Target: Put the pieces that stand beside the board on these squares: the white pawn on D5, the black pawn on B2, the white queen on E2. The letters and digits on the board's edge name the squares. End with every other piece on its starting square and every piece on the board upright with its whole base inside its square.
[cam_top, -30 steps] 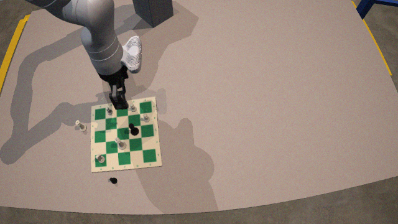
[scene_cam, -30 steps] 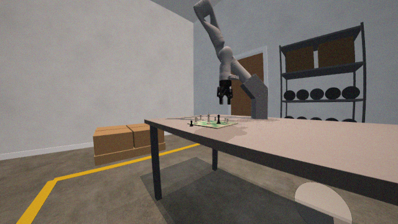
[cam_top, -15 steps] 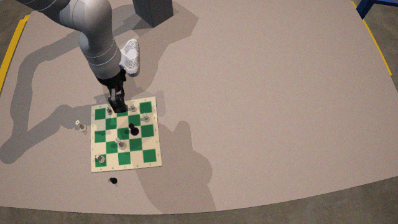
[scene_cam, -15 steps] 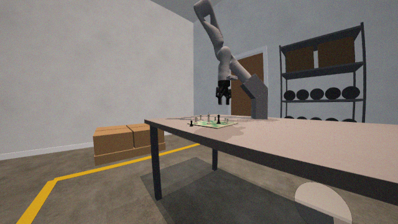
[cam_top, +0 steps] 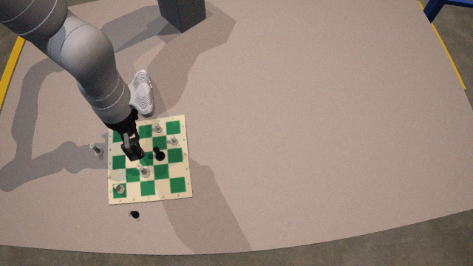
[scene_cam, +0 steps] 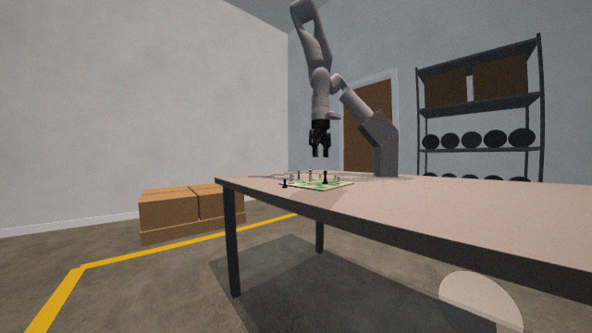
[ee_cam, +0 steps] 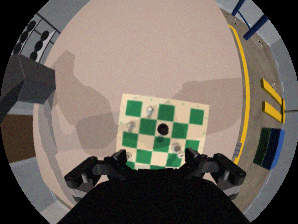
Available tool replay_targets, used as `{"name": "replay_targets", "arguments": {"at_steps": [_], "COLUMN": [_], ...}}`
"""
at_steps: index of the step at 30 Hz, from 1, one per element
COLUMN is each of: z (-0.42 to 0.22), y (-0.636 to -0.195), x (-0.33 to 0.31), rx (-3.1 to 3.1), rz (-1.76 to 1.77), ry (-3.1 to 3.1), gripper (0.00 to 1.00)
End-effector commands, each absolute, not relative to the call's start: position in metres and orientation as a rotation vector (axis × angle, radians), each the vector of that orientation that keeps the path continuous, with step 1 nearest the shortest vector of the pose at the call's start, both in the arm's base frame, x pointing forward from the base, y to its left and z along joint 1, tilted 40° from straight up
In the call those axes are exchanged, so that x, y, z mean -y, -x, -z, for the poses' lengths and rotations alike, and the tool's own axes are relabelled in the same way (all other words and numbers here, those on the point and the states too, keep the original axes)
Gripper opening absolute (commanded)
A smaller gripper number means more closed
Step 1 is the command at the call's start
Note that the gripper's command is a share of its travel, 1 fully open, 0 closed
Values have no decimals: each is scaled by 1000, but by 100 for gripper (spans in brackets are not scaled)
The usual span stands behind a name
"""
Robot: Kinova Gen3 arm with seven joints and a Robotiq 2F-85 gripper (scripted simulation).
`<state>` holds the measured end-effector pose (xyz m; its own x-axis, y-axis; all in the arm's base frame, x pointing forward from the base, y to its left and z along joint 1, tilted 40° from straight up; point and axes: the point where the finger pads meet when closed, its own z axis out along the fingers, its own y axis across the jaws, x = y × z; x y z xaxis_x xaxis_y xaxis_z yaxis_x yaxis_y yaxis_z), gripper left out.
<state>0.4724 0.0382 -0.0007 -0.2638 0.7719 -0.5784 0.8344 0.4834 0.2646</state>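
So, piece count from the top view: seven visible in all. Four pale ones stand on the board, plus one tall black piece near its middle. Which pale one is which can't be told at this size; they sit at and. Off the board there are two: a white piece on the table just beside the board's left edge, and a small black pawn just below the bottom edge. The edge letters are too small to read.

One gripper, hanging well above the board with its fingers spread all the way and nothing between them.

The board is a five-by-five grid of green and cream squares with a cream border, lying flat on a matte beige table with dark legs. The room has grey walls, a brown door, a dark metal rack with brown boxes and round dark items, two cardboard boxes on the floor, and a yellow floor line.
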Motion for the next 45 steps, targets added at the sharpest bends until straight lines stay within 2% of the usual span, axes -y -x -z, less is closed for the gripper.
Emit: {"name": "replay_targets", "arguments": {"at_steps": [1, 15, 25, 37, 38, 45], "z": [-9, -37, -69, -77, -77, -77], "y": [-489, -543, -600, -613, -613, -613], "x": [-45, -49, -52, -52, -52, -52], "rx": [-2088, -2170, -2252, -2270, -2270, -2270], "rz": [123, 179, 242, 261, 261, 261], "ry": [-1281, -1150, -998, -960, -960, -960], "gripper": [100, 100, 100, 100, 34, 34]}}
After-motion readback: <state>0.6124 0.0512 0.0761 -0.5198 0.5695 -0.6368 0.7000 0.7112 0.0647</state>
